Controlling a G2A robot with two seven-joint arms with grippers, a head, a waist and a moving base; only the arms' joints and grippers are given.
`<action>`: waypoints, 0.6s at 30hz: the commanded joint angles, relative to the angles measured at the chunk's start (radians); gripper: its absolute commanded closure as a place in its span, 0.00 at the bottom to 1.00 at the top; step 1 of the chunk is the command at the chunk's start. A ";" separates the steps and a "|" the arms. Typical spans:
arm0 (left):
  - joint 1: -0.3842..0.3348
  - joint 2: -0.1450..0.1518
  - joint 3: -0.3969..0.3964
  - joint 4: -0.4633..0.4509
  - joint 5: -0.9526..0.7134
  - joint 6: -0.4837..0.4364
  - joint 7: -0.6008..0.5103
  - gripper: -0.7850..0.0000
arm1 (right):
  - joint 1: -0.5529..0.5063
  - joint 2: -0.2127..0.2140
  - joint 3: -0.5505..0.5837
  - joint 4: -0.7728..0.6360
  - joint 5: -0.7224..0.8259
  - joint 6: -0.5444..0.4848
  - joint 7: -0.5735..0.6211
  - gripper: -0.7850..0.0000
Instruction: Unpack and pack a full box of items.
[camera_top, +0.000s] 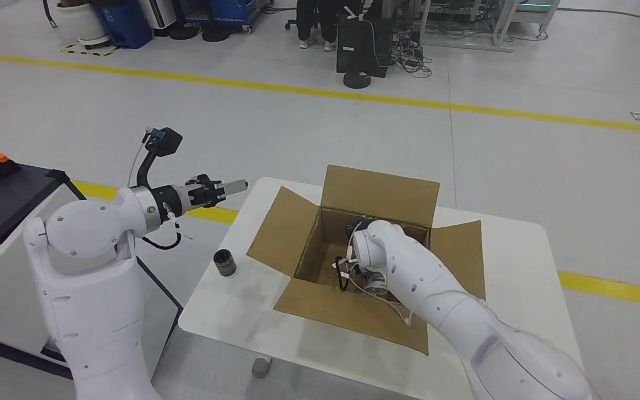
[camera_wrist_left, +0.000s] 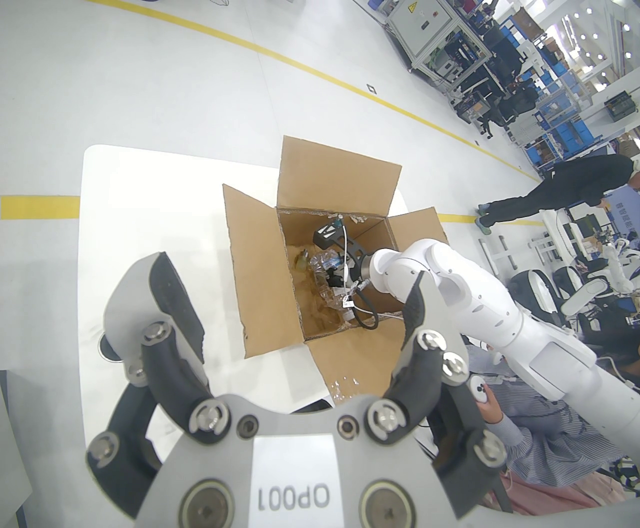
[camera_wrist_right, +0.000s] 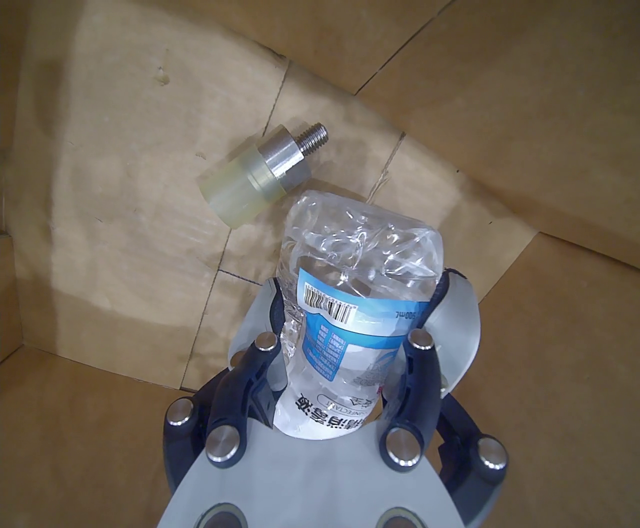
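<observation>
An open cardboard box (camera_top: 300, 235) (camera_wrist_left: 260, 250) stands on the white table (camera_top: 250, 330). My right gripper (camera_wrist_right: 362, 312) is down inside the box, shut on a clear plastic water bottle (camera_wrist_right: 357, 270) (camera_wrist_left: 325, 265) with a blue and white label. Beside the bottle, on the box floor (camera_wrist_right: 125, 225), lies a metal stud with a yellowish rubber end (camera_wrist_right: 262, 172) (camera_wrist_left: 301, 260). My left gripper (camera_top: 232, 187) (camera_wrist_left: 295, 295) hangs open and empty in the air off the table's left side, well away from the box.
A small dark cylinder (camera_top: 226, 263) stands on the table left of the box. The box flaps (camera_top: 380, 195) are spread outward on all sides. A person's sleeve and hand (camera_wrist_left: 500, 415) show beyond the table in the left wrist view.
</observation>
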 joint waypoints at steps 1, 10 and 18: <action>0.000 0.000 0.000 0.000 0.000 0.000 0.000 0.00 | -0.002 0.000 0.007 0.001 0.000 -0.002 0.001 1.00; 0.000 0.000 0.000 0.000 0.000 0.000 0.000 0.00 | -0.019 0.014 0.057 -0.062 -0.003 -0.030 -0.004 1.00; 0.000 0.000 0.000 0.000 0.000 0.000 0.000 0.00 | -0.067 0.057 0.127 -0.184 -0.046 -0.029 0.040 1.00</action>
